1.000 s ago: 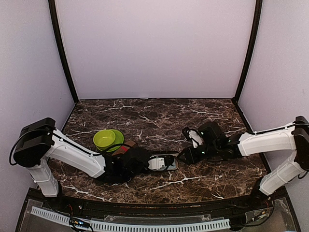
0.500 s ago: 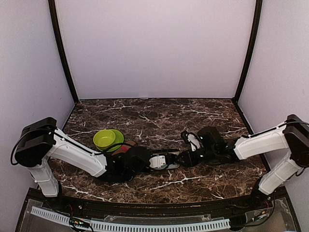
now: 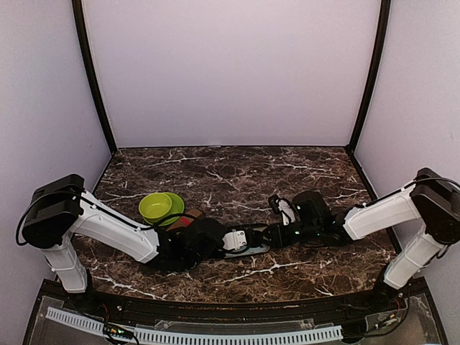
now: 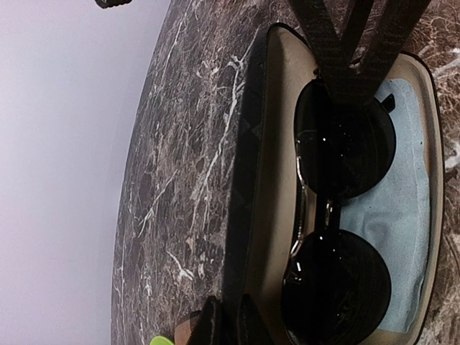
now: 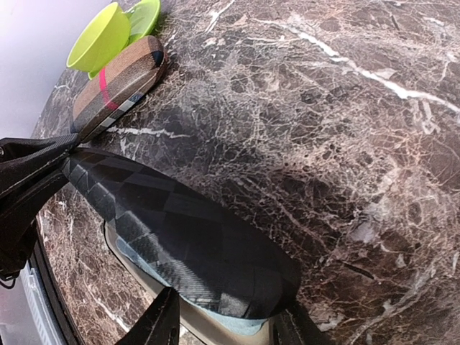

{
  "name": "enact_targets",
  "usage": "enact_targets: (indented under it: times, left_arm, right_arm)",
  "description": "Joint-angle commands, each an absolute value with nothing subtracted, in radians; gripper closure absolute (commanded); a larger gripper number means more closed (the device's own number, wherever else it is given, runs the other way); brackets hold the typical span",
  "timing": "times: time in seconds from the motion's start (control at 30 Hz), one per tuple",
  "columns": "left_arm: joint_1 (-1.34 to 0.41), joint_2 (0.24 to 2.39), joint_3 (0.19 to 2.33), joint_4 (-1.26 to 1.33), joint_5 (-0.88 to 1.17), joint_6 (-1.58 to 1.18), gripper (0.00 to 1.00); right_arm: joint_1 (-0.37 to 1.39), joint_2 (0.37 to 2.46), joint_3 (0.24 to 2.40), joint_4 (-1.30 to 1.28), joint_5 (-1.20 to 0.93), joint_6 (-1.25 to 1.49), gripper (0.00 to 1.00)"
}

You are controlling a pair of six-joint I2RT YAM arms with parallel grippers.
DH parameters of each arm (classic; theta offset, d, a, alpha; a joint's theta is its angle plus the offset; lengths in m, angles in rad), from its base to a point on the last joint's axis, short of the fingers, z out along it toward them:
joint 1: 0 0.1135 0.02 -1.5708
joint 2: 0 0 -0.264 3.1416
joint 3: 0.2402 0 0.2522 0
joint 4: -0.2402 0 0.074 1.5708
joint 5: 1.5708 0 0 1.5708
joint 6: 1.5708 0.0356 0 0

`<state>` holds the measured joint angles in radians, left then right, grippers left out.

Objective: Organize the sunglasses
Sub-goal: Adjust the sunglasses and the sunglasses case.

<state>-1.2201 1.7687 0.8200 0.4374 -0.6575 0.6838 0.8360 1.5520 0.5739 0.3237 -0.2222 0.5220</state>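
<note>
Sunglasses (image 4: 338, 215) on blue cloth (image 4: 402, 208) in open case (image 4: 433, 180) between both tools, left tool (image 4: 231, 327) clamped on lid (image 5: 187, 244) end, right tool (image 5: 226, 329) apart, astride opposite end

You have open bench (image 3: 237, 169) across the far half and the right rear. On the left, the green bowl (image 3: 159, 207) and the striped case (image 5: 118, 83) crowd the way. Over the open case (image 4: 277, 144) the raised lid (image 5: 187, 244) leaves only a low gap, with the right claw (image 4: 348, 72) in it.

One pair of sunglasses (image 4: 334, 284), two cases (image 5: 187, 244) (image 5: 118, 83), one blue cloth (image 4: 410, 180) — one green bowl (image 5: 97, 36), one plate (image 5: 147, 14)
</note>
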Motion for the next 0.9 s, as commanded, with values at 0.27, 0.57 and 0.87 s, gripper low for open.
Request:
enact_targets:
  times: [0.27,0.57,0.87]
  left_arm:
    - [-1.215,1.743,0.856,0.427,-0.607,0.627,1.00]
    - [-1.212,1.737,0.854,0.423,-0.607,0.618,1.00]
    - [-1.207,1.734,0.853,0.420,-0.600,0.606,1.00]
  right_arm:
    - [0.833,1.617,0.508,0.533,-0.250,0.548,0.56]
    - [0.834,1.641,0.487,0.611,-0.250,0.548,0.56]
    - [0.849,1.683,0.453,0.744,-0.337,0.633,0.47]
